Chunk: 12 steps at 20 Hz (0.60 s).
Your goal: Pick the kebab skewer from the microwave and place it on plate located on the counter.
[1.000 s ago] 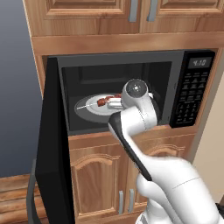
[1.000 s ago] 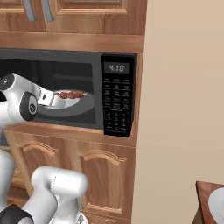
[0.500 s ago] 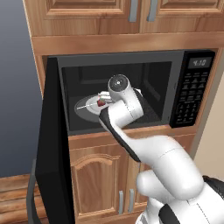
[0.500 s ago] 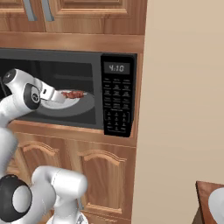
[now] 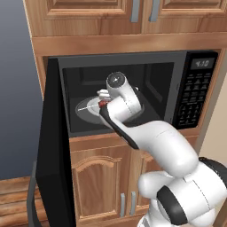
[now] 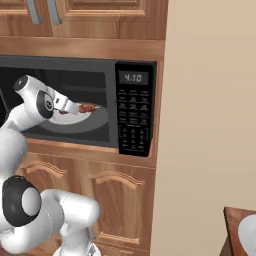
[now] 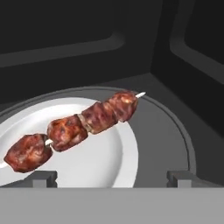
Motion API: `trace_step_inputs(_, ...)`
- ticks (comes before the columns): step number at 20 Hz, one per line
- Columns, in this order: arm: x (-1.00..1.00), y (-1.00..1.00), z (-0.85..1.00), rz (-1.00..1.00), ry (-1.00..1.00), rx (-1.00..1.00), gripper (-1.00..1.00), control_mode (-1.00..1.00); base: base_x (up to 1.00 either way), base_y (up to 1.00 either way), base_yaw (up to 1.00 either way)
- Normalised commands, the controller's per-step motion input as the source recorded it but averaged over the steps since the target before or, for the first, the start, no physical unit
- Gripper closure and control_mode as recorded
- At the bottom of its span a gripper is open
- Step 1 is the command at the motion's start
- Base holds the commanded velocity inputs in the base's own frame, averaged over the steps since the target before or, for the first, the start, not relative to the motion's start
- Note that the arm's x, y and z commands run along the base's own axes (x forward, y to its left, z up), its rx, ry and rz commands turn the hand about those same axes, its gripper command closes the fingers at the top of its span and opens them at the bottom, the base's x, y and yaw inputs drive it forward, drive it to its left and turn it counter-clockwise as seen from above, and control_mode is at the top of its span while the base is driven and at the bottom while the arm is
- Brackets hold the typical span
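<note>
— Reddish-brown meat on a thin pale stick: where is the kebab skewer (image 7: pixel 76 127) found?

— It is seen lying across a white plate (image 7: pixel 105 164), which rests on the grey turntable (image 7: pixel 164 131) inside the microwave (image 5: pixel 195 91). The door (image 5: pixel 53 146) is swung wide open.

— And the fingers (image 7: pixel 43 178)?

— They are held wide apart, with nothing between them. Their two dark tips are seen low in the hand view, just short of the skewer and not touching it. The gripper (image 5: pixel 103 98) is reached into the cavity.

— Which step is judged to be in hand?

— The approach for the pick; nothing is grasped yet.

— What is called for next?

— Probably the hand must be eased forward and down until the meat lies between the fingers, which are then to be closed on it. Since the skewer runs slantwise across the hand view, some turning of the wrist may be needed.
</note>
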Motion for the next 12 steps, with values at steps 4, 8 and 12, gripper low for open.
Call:
trace_step_inputs(4,0.28,0.00,-0.24,0.00,-0.05,0.00,-1.00,-1.00,0.00,0.00,0.00)
trace_step_inputs(8,0.51,0.00,0.00,0.00,0.00,0.02,-1.00,-1.00,0.00,0.00,0.00)
trace_step_inputs(12,0.46,0.00,0.00,0.00,0.01,0.01,-1.00,-1.00,0.00,0.00,0.00)
